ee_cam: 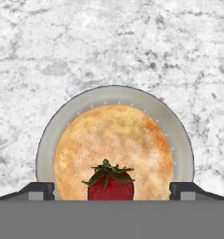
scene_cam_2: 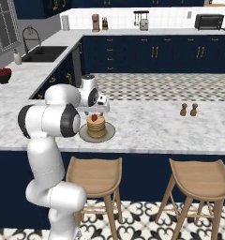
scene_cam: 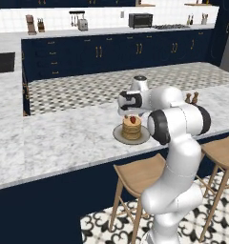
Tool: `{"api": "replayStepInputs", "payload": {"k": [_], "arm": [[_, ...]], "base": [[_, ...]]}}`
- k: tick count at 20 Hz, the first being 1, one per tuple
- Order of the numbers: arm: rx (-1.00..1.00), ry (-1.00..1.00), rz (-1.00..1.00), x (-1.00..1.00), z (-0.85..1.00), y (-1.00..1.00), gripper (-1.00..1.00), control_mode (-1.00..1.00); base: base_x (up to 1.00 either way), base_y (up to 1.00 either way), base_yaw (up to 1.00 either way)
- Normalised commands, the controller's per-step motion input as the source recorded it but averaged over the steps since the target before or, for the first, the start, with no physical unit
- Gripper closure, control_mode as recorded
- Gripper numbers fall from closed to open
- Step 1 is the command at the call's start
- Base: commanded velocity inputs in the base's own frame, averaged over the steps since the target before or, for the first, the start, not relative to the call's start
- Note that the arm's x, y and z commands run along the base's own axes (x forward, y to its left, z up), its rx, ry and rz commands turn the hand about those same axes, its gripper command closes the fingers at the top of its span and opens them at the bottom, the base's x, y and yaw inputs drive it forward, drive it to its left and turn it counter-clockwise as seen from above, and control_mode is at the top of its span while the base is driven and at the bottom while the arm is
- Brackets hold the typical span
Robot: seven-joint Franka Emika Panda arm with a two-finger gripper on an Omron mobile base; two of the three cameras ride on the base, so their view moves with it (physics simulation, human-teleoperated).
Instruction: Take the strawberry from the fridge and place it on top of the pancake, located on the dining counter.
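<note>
Strawberry [ee_cam: 110,183] resting on the pancake [ee_cam: 115,149] near its middle, plate [ee_cam: 67,116] on dining counter [scene_cam: 64,138] toward the stool side, gripper [ee_cam: 112,190] spread wide above it, fingertips [ee_cam: 39,190] apart from the fruit, bare marble all around.

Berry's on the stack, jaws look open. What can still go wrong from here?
1. The small red strawberry sits near the centre of the round tan pancake stack; it might roll off onto the beige plate.
2. The open two-finger gripper straddles the berry closely; a sideways retreat could clip it, so lifting straight up looks safer.
3. The plate sits near the front edge of the white marbled dining counter; a nudge could shift it.
</note>
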Motion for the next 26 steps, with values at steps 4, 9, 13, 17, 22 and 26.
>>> {"api": "replayStepInputs", "payload": {"k": [4, 9, 13, 17, 22, 26], "arm": [[0.00, -0.18, -0.04, -0.79, 1.00, 0.01, -1.00, -1.00], [0.00, -0.09, -0.01, -1.00, 0.57, 0.01, -1.00, -1.00], [-0.04, -0.01, 0.00, -1.00, 0.43, 0.33, -1.00, -1.00], [-0.15, 0.00, 0.00, -1.00, 0.41, 0.64, -1.00, -1.00], [-0.19, 0.00, 0.00, -1.00, -0.03, 1.00, -1.00, -1.00], [-0.16, 0.00, 0.00, -1.00, -0.56, 1.00, -1.00, -1.00]], "base": [[0.00, 0.00, 0.00], [0.00, 0.00, 0.00], [0.00, 0.00, 0.00], [0.00, 0.00, 0.00], [0.00, 0.00, 0.00], [0.00, 0.00, 0.00]]}}
